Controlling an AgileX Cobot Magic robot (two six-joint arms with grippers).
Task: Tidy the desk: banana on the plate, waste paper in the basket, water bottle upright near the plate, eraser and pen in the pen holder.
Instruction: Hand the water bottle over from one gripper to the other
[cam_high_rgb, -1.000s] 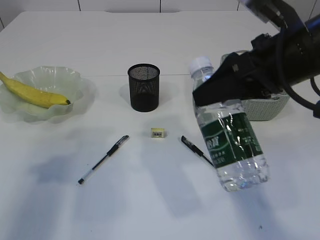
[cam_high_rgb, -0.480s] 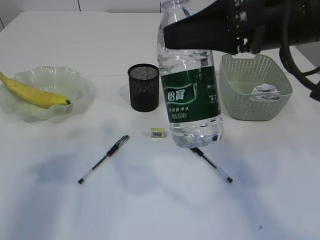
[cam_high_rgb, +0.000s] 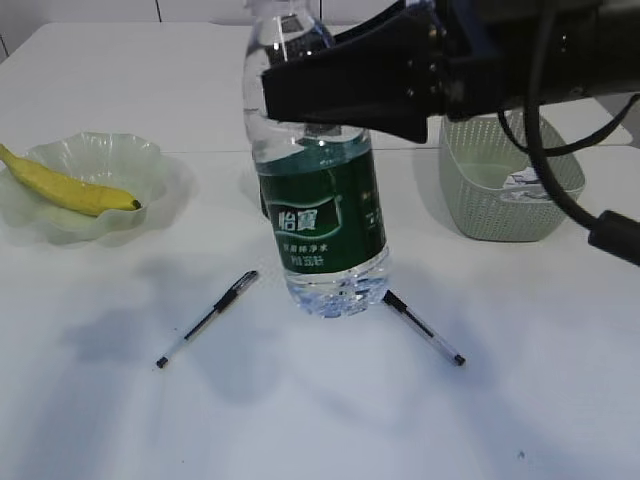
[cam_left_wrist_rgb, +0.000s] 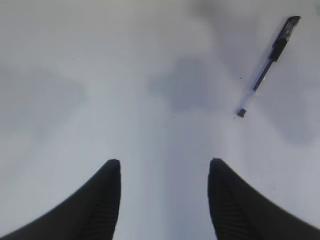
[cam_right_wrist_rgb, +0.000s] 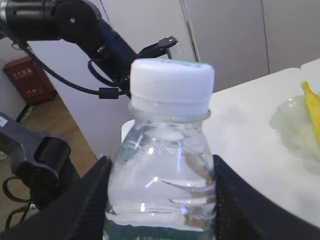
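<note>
Desk: a large plain white flat tabletop (cam_high_rgb: 320, 420) carries everything here.
Banana: the long yellow banana (cam_high_rgb: 65, 186) with a dark tip lies in the translucent pale green plate (cam_high_rgb: 150, 170) with a wavy rim, far left.
Left gripper: seen only in the left wrist view, the left gripper (cam_left_wrist_rgb: 164, 200) hangs above bare desk, its two dark fingers (cam_left_wrist_rgb: 100, 200) spread with nothing between them.
Left pen: a black-capped clear pen (cam_high_rgb: 207, 319) lies slanted on the desk, left of the bottle.
Water bottle: the small clear plastic bottle (cam_high_rgb: 318, 210) with a dark green label stands upright, its base above the desk or just touching it, I cannot tell which; its white cap (cam_right_wrist_rgb: 171, 81) shows in the right wrist view.
Right gripper: the right gripper (cam_right_wrist_rgb: 160, 200) pinches the bottle's upper body from both sides.
Pen holder: the black wire-mesh cup and the eraser are hidden behind the bottle.
Right pen: a second black pen (cam_high_rgb: 424, 328) lies just right of the bottle's base.
Basket: the pale sage-green woven-look tub (cam_high_rgb: 500, 205) stands far right, with crumpled white waste paper (cam_high_rgb: 525, 182) inside.
</note>
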